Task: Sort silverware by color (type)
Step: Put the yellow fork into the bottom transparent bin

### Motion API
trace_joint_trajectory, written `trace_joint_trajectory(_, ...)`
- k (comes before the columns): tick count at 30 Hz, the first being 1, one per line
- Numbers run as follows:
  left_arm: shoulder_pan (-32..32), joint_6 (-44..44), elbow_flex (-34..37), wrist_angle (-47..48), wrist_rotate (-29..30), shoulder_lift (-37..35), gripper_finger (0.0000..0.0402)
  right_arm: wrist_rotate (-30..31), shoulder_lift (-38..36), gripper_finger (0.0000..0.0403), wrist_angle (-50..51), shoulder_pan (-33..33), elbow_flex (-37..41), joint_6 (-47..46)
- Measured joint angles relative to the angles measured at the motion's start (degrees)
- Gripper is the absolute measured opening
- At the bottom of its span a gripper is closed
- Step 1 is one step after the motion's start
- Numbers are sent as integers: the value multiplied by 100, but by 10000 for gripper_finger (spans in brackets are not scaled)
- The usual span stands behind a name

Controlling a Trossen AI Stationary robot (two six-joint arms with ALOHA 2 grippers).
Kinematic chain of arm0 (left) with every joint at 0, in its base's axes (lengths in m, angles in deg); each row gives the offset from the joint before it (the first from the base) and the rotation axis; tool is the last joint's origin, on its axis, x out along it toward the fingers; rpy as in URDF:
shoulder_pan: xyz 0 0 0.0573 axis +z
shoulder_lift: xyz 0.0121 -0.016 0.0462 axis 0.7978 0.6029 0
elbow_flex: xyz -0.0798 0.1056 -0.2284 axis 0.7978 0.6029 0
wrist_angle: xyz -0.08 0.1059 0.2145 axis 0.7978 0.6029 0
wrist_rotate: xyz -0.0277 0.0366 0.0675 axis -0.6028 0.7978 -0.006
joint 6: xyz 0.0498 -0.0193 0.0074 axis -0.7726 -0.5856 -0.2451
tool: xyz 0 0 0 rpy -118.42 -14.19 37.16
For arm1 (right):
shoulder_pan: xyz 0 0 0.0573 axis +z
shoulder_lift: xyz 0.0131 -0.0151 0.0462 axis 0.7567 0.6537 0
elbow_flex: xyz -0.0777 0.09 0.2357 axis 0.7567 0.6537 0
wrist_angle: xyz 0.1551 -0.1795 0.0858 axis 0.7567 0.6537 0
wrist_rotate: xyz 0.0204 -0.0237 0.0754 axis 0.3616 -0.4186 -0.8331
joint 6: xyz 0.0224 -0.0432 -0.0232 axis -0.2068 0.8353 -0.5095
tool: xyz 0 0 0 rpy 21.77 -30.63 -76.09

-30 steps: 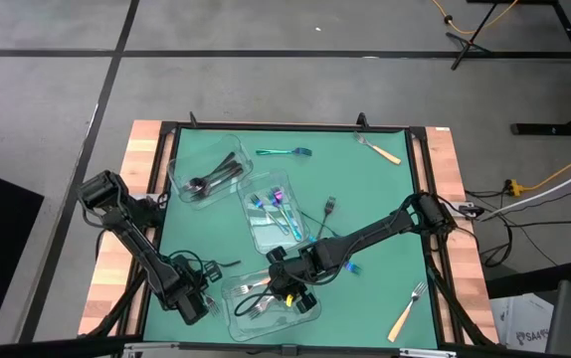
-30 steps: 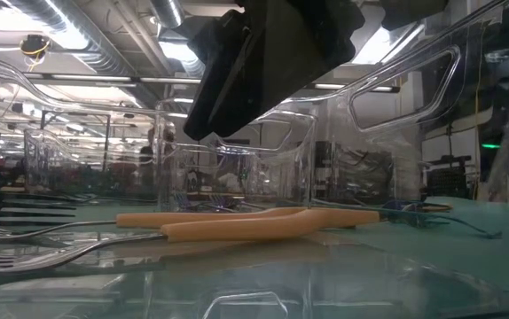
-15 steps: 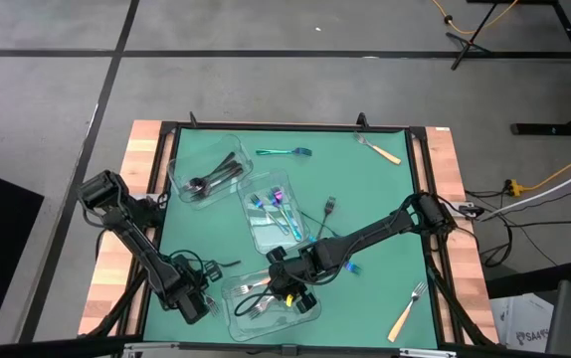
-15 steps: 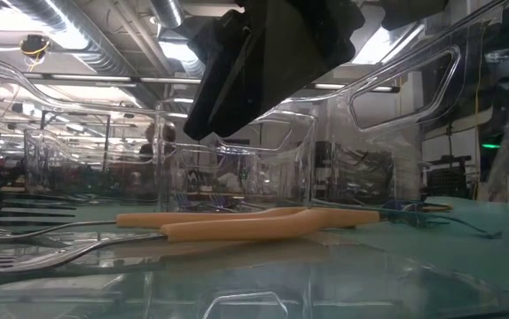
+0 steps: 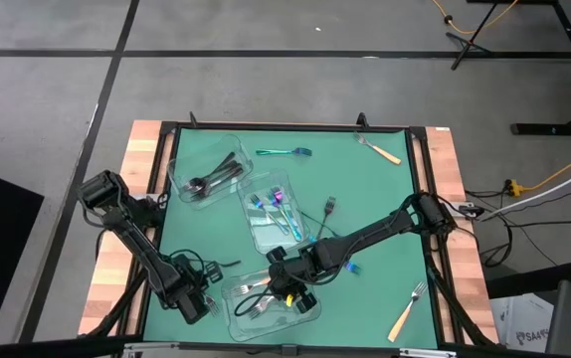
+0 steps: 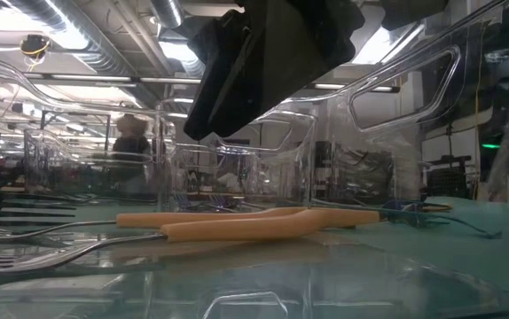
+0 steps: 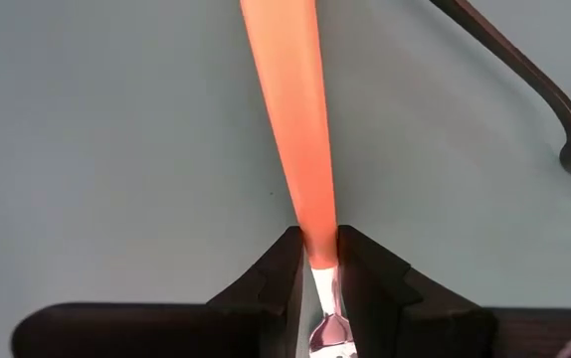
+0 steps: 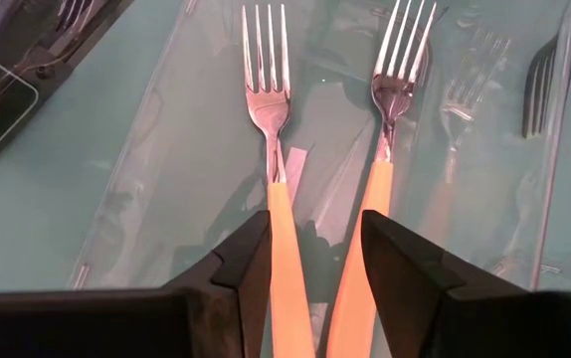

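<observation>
**Both arms low at the near container**

Landmark: near container (image 5: 271, 298), clear plastic, at the front edge of the green mat (image 5: 385, 199)

- Left gripper (image 7: 315, 261) just left of the near container, low on the mat, fingers pinched on an orange-handled utensil (image 7: 290, 119); handle runs forward from the fingertips, silver neck showing between them
- Black utensil (image 7: 524, 89) on the mat close beside that handle, apart from it
- Right gripper (image 8: 313, 244) over the near container, fingers partly open, nothing gripped; two orange-handled forks (image 8: 269, 149) side by side below, tines pointing away, handles running through the gap between the fingers
- Middle container (image 5: 274, 214), behind the near one, with iridescent pieces (image 5: 278, 199)
- Far-left container (image 5: 206, 171) with black pieces (image 5: 216, 177)
- Loose on the mat: teal fork (image 5: 284, 152) far back; orange fork (image 5: 380, 149) back right; black fork (image 5: 328, 207) right of the middle container; orange fork (image 5: 407, 310) well right of the near container
</observation>
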Motion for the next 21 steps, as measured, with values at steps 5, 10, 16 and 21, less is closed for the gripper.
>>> trace_joint_trajectory(5,2,24,0,2,-1,0,57,0,0,145,0,0,0,0)
trace_joint_trajectory(10,19,48,0,2,-13,0,57,0,0,145,-2,-2,0,-2)
trace_joint_trajectory(16,66,-97,0,8,-210,0,57,0,0,145,0,0,0,-1)
trace_joint_trajectory(21,63,-297,0,7,-267,0,57,0,0,145,-2,-2,0,0)
